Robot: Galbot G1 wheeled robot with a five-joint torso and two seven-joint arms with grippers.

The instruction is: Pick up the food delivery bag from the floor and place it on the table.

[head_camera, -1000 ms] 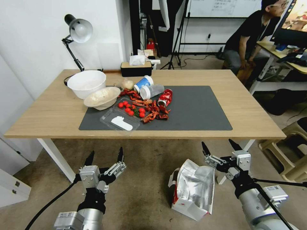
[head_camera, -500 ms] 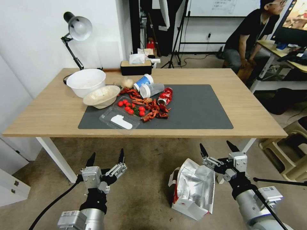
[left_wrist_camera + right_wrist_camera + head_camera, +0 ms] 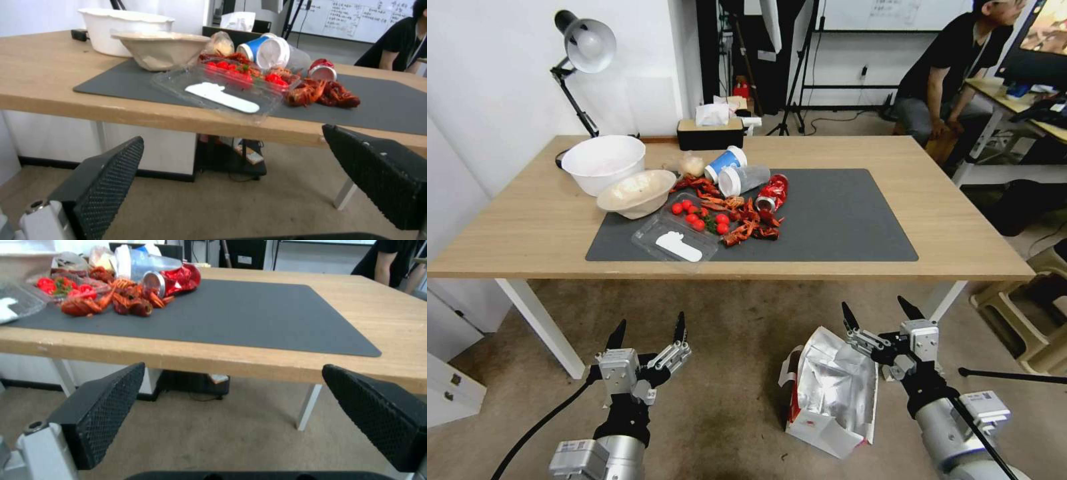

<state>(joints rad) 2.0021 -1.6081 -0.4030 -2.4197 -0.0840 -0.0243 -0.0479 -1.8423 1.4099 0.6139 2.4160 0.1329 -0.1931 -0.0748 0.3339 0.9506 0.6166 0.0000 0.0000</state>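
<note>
One bag (image 3: 834,393) lies on the floor (image 3: 727,400) before the desk (image 3: 960,233); two pincers, left (image 3: 648,328) and right (image 3: 879,308), hang released.

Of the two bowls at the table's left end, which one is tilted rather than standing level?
The beige bowl, nearer the robot; it leans on the dark grey mat edge, while the white bowl behind it stands upright.

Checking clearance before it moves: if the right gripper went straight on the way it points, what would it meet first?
Probably the table's front edge. The right gripper, open, points at it across bare floor, though it might pass just beneath; depth is unclear.
</note>
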